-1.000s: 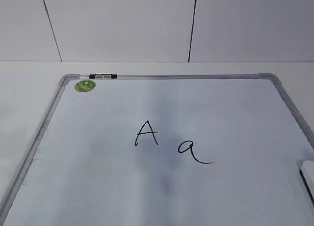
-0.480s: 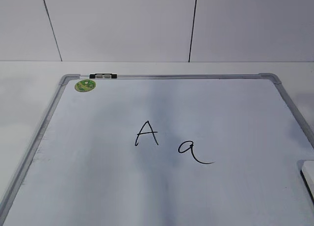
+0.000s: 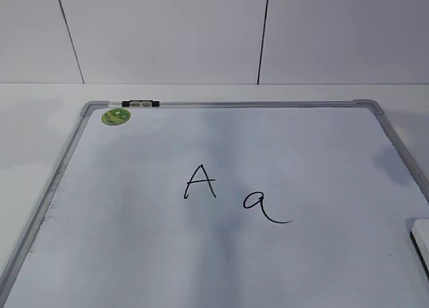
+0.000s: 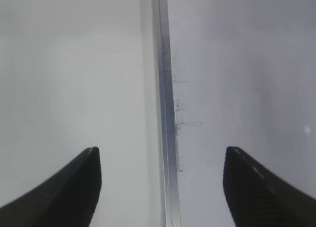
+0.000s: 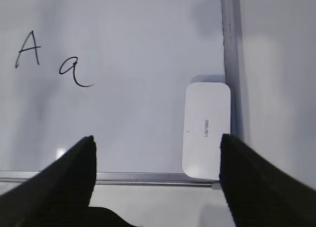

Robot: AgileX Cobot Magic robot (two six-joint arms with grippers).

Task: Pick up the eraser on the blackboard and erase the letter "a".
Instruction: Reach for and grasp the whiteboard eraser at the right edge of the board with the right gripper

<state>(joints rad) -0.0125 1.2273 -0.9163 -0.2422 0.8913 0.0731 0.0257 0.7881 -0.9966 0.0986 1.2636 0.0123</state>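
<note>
Two grippers, jaws spread, empty: right gripper to centre over eraser on whiteboard, gripping across short sides; "a" untouched.

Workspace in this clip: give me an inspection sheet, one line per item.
Surface: pale tabletop under the board.
Whiteboard: lies flat, grey frame, faint smudges on its face.
Eraser: flat on the board in its right near corner, against the frame, untouched.
Letter "a": intact, right of the capital "A".
Clutter: green sticker and black-and-silver clip at the far left corner.
Left gripper: open, empty, over the board's frame.
Right gripper: open, empty, above the board's near edge, eraser toward its right finger.
Cables: nothing seen.
Surroundings: white panelled wall behind.
</note>
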